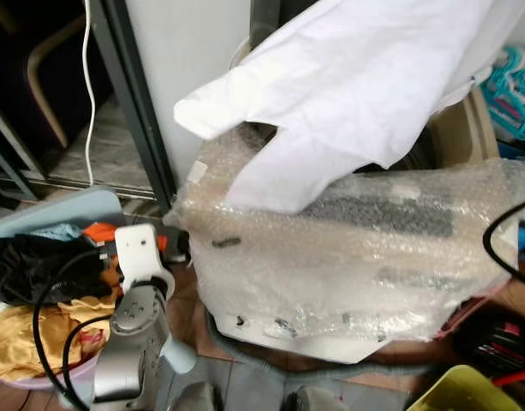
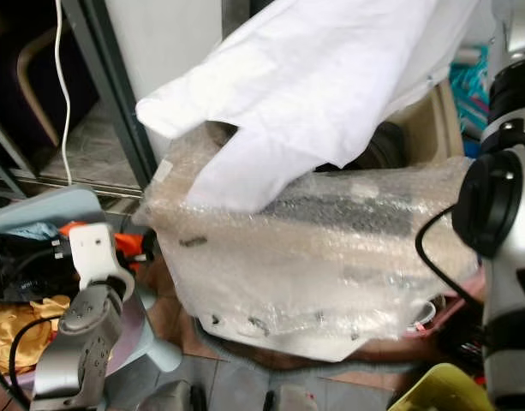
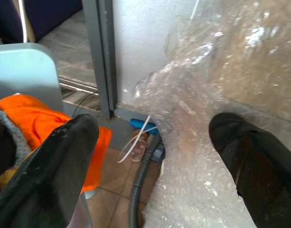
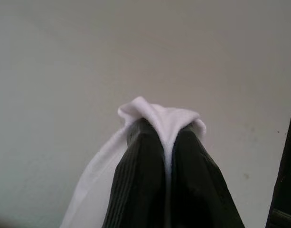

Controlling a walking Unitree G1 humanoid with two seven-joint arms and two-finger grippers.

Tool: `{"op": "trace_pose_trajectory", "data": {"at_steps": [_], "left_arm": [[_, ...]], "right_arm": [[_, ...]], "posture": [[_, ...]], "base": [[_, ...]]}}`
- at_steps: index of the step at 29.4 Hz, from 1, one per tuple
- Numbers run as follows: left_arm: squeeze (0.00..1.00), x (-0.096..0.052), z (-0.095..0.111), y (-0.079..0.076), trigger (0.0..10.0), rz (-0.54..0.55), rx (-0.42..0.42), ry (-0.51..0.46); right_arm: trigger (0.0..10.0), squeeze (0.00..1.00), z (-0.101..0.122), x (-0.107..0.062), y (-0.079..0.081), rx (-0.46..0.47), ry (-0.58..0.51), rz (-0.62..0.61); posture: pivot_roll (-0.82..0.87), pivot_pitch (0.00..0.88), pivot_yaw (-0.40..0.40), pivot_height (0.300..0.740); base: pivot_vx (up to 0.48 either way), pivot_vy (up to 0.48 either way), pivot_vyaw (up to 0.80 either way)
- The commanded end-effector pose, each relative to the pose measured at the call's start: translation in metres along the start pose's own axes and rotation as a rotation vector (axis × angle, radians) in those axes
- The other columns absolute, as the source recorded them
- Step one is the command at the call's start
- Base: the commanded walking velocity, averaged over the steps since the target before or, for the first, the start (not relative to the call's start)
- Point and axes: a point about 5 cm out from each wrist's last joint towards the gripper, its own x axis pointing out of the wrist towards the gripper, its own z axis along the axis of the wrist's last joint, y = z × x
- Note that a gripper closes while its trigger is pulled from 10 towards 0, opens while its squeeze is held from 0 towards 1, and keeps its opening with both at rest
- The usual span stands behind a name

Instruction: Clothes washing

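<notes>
A washing machine (image 1: 348, 265) wrapped in bubble wrap stands in front of me. A white garment (image 1: 356, 86) hangs over its top from the upper right. My right gripper (image 4: 165, 132) is shut on a fold of that white garment (image 4: 157, 114). My left gripper (image 3: 154, 128) is open and holds nothing. It sits low at the machine's left side (image 1: 175, 244), beside an orange cloth (image 3: 36, 118). A pale blue basket (image 1: 48, 214) at the left holds black (image 1: 31, 265), yellow (image 1: 22, 334) and orange clothes.
A dark sliding-door frame (image 1: 138, 103) and a white cable (image 1: 88, 86) stand behind the basket. A grey hose (image 3: 140, 180) lies on the tiled floor by the machine. A yellow-green bin (image 1: 476, 390) sits at the lower right, and turquoise hangers (image 1: 515, 86) are at the far right.
</notes>
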Motion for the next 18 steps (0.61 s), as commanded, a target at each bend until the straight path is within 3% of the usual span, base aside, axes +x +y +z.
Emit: {"op": "trace_pose_trajectory", "data": {"at_steps": [1, 3, 5, 6, 8, 12, 18], "left_arm": [[0.0, -0.002, -0.002, -0.004, 10.0, -0.02, 0.002, 0.014], [0.0, -0.002, -0.003, -0.004, 10.0, -0.02, 0.006, 0.018], [0.0, -0.003, -0.003, -0.003, 10.0, -0.019, 0.011, 0.021], [0.0, -0.003, -0.004, -0.003, 10.0, -0.021, 0.013, 0.026], [0.0, -0.003, -0.005, -0.003, 10.0, -0.024, 0.017, 0.032], [0.0, -0.003, -0.005, -0.005, 10.0, -0.034, 0.025, 0.035], [0.0, -0.001, -0.005, -0.006, 10.0, -0.038, 0.028, 0.037]], "right_arm": [[10.0, 0.0, -0.037, -0.019, 0.026, 0.013, 0.115, 0.15], [10.0, 0.0, -0.062, -0.039, 0.051, 0.054, 0.191, 0.309], [10.0, 0.89, -0.081, -0.062, 0.077, 0.103, 0.226, 0.507], [10.0, 1.0, -0.091, -0.079, 0.091, 0.15, 0.246, 0.634], [10.0, 1.0, -0.099, -0.1, 0.105, 0.208, 0.249, 0.77], [10.0, 1.0, -0.1, -0.118, 0.109, 0.254, 0.228, 0.858], [10.0, 1.0, -0.096, -0.123, 0.109, 0.262, 0.193, 0.779]], "posture": [[0.02, 0.0, -0.036, 0.74], [0.02, 0.0, -0.03, 0.74], [0.02, 0.0, -0.028, 0.74], [0.02, 0.0, -0.028, 0.74], [0.01, 0.0, -0.021, 0.74], [0.0, 0.0, -0.013, 0.74], [-0.01, 0.0, -0.014, 0.74]], "base": [[0.0, 0.0, 0.0], [0.0, 0.0, 0.0], [0.0, 0.0, 0.0], [0.0, 0.0, 0.0], [0.0, 0.0, 0.0], [0.0, 0.0, 0.0], [0.0, 0.0, 0.0]]}}
